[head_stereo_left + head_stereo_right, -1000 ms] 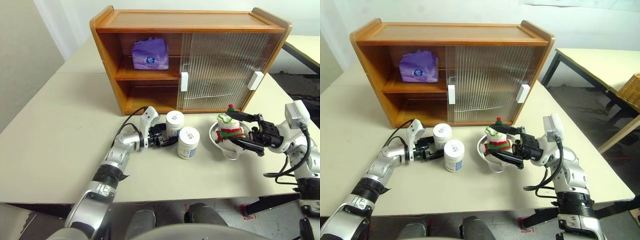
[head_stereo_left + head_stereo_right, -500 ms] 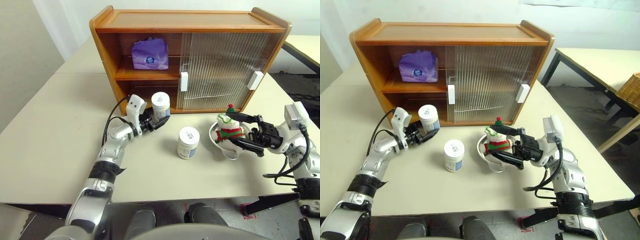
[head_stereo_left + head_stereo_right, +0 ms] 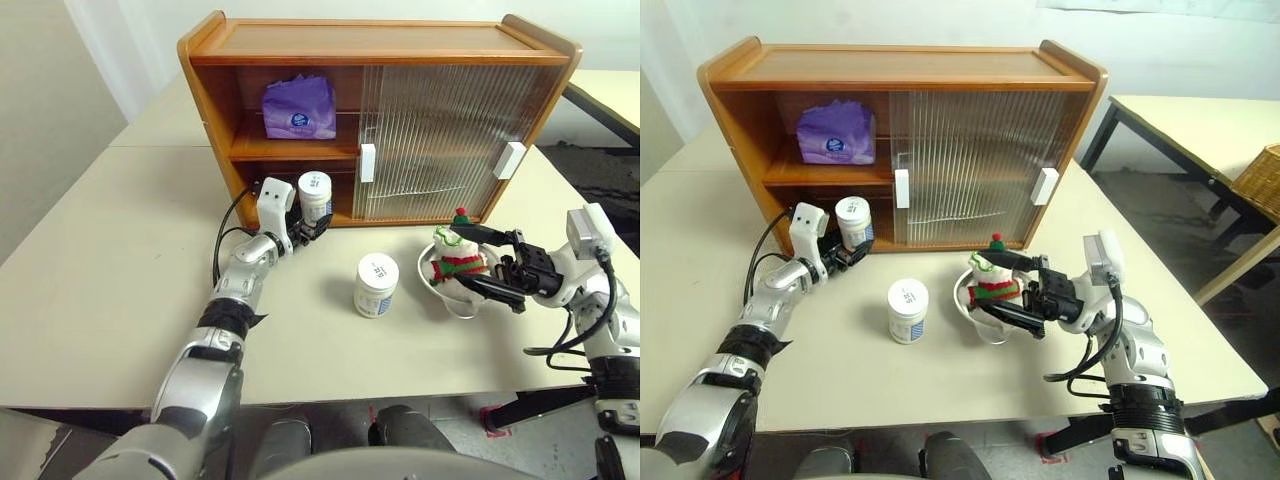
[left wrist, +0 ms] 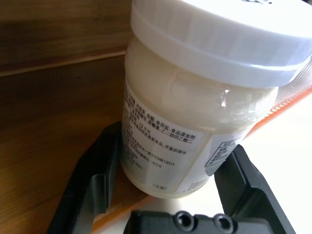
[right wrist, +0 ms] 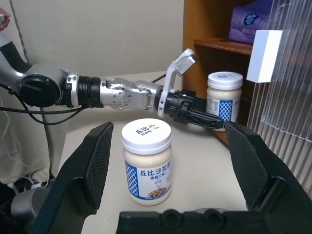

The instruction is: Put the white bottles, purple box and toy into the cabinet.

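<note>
The purple box (image 3: 299,106) already lies on the upper shelf in the open left half of the cabinet (image 3: 380,45), so that part of the task looks done. Below it, the left gripper (image 3: 305,222) has its two fingers clamped on one white bottle (image 3: 315,194), holding it upright at the mouth of the lower compartment; in the left wrist view the jar sits between both fingers against the wooden floor edge, but whether its base is over the shelf or resting on it is hard to tell. The second white bottle (image 3: 376,284) stands loose on the table (image 3: 120,270), well in front of the cabinet and untouched. Further right, the toy (image 3: 458,258) sits in a shallow bowl (image 3: 445,296), with the right gripper (image 3: 482,262) spread wide around it, one finger above and one below, not closed on anything. By my reckoning one item is stowed, one is nearly in, two remain. The right half of the cabinet is behind ribbed doors (image 3: 440,140), its contents unreadable.
</note>
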Motion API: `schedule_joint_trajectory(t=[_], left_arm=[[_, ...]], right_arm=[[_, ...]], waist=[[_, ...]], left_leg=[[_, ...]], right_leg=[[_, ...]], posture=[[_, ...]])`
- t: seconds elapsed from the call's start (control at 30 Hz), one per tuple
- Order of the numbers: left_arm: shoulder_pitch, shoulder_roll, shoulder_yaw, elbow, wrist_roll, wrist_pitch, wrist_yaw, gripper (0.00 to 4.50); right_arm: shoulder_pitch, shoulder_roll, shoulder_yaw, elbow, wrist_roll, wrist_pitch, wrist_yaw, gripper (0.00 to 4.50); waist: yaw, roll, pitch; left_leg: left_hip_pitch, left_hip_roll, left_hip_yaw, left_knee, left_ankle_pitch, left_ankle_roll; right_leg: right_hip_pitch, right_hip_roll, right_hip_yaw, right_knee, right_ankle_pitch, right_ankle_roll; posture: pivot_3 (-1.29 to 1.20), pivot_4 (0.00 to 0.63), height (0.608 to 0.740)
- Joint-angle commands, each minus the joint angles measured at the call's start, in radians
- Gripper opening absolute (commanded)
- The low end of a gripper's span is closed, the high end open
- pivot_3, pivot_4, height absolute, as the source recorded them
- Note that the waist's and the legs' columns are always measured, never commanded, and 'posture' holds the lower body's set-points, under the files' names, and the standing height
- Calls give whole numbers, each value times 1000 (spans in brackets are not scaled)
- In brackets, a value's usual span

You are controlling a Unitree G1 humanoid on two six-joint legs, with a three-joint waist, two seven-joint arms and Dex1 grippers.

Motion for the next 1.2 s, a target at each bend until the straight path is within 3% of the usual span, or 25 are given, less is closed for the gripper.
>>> schedule_joint_trajectory(t=[0.03,0.7,1.2], left_arm=[[-57,-4,21,67,20,-32,53,3156],[-206,-17,90,318,29,-105,154,3156],[-243,-34,117,398,25,-112,177,3156]], right_arm=[[1,4,0,-12,2,-6,3,4500],[-5,10,-4,-17,21,2,22,4500],[-2,5,-6,-12,12,-5,21,4500]], waist=[[-1,0,0],[-6,0,0],[-11,0,0]], left_leg=[[0,0,0,0,0,0],[-1,-1,0,2,1,1],[-3,-1,0,5,1,1]], right_leg=[[0,0,0,0,0,0],[0,0,0,-2,3,3],[0,0,0,-2,4,4]], posture=[[-136,0,740],[-142,0,740],[-153,0,740]])
